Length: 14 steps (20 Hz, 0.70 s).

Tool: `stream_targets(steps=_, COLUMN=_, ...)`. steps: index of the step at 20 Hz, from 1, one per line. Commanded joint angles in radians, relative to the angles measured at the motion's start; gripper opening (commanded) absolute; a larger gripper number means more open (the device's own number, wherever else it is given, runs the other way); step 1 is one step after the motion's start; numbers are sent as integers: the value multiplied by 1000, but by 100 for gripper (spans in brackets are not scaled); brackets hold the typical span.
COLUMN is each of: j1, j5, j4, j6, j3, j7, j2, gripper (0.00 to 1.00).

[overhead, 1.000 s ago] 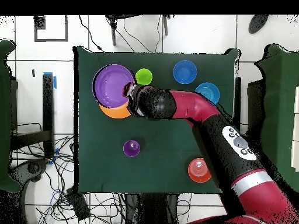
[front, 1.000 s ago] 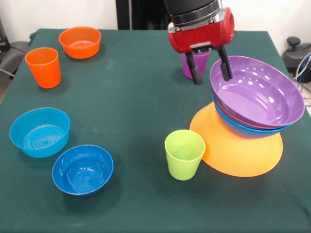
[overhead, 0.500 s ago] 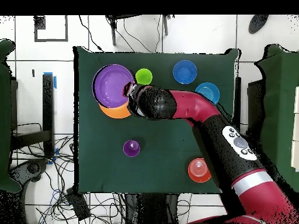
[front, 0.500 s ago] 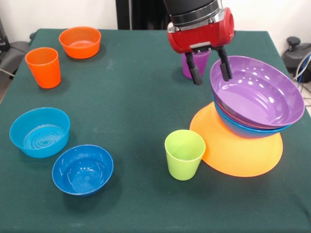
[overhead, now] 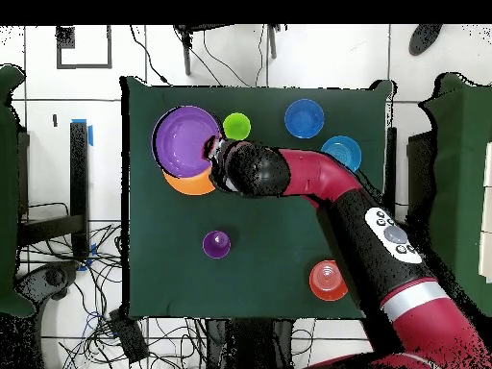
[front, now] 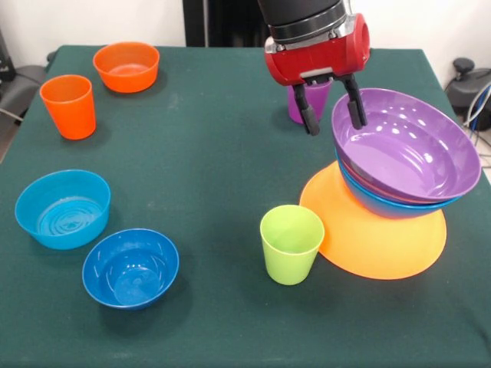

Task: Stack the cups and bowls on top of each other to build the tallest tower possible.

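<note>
No readable text, labels or numbers anywhere.

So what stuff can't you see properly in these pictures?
- Purple cup, front view: partly hidden behind the gripper.
- Orange-yellow bowl, both views: its middle is covered by the blue bowl and purple bowl stacked on it.
- Blue bowl, overhead view: completely under the purple bowl.
- Gripper, overhead view: covered by the arm.

Purple cup (front: 309,100) partly hidden behind gripper (front: 331,106); orange-yellow bowl (front: 368,238) partly covered, possibly upside down.
</note>
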Motion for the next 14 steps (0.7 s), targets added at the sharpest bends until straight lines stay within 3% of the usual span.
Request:
stream_targets(steps=1, j1=15, j5=-24, j4=-51, j6=-40, j3=-42, j7=22, j2=66, gripper=100)
stream_targets(steps=5, j1=7, j5=-26, j4=-44, j6=-48, j3=-32, j7=16, j2=73, gripper=100)
stream_targets(steps=6, j1=5, j5=-25, j4=-42, j6=-46, j3=-29, j7=14, j2=74, gripper=0)
stream_targets(steps=14, j1=-19, j5=6, j4=-22, j6=-36, j3=-4, j7=24, j2=98, gripper=0)
